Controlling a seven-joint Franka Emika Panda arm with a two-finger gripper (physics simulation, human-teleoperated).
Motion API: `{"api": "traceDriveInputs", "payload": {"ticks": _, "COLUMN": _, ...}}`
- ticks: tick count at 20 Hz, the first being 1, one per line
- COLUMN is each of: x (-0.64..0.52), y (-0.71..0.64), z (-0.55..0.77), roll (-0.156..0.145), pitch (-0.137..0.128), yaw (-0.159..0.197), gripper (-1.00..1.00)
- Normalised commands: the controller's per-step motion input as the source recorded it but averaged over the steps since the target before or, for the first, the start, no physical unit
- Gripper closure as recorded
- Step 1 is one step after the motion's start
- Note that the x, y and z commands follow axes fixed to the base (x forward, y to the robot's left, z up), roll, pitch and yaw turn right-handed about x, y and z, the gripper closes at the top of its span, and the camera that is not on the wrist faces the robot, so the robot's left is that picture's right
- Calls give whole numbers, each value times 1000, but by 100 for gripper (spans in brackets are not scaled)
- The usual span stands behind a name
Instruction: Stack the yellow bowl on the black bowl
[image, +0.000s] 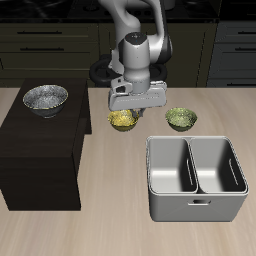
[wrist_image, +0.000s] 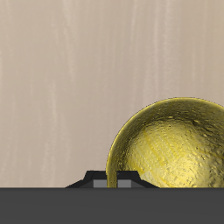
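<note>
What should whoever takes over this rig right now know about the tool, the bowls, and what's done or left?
Tool: low over the yellow bowl, at its rim; whether it is open or shut cannot be told from either view.
Yellow bowl: on the table beside the dark cabinet, upright, not lifted.
Black bowl: on top of the dark cabinet, empty.
Also present: olive-green bowl and a grey two-compartment caddy nearer the front edge.
Done: approach to the yellow bowl.
Left: confirm the grip, lift, carry to the black bowl, set it inside, release.

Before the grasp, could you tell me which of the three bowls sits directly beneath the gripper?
The yellow bowl, bright golden, under the gripper; not the olive-green bowl.
</note>
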Motion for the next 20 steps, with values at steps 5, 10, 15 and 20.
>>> {"api": "traceDriveInputs", "payload": {"ticks": 5, "x": -24, "y": -1, "z": 55, "roll": 9, "pitch": -2, "yaw": -7, "gripper": 100}}
{"api": "traceDriveInputs", "payload": {"ticks": 10, "x": -46, "y": -2, "z": 119, "roll": 11, "pitch": -11, "yaw": 0, "gripper": 100}}
{"api": "traceDriveInputs", "payload": {"ticks": 15, "x": -136, "y": -167, "z": 750, "roll": 13, "pitch": -93, "yaw": -79, "gripper": 100}}
{"api": "traceDriveInputs", "payload": {"ticks": 20, "x": -18, "y": -147, "z": 592, "roll": -25, "pitch": -83, "yaw": -36, "gripper": 100}}
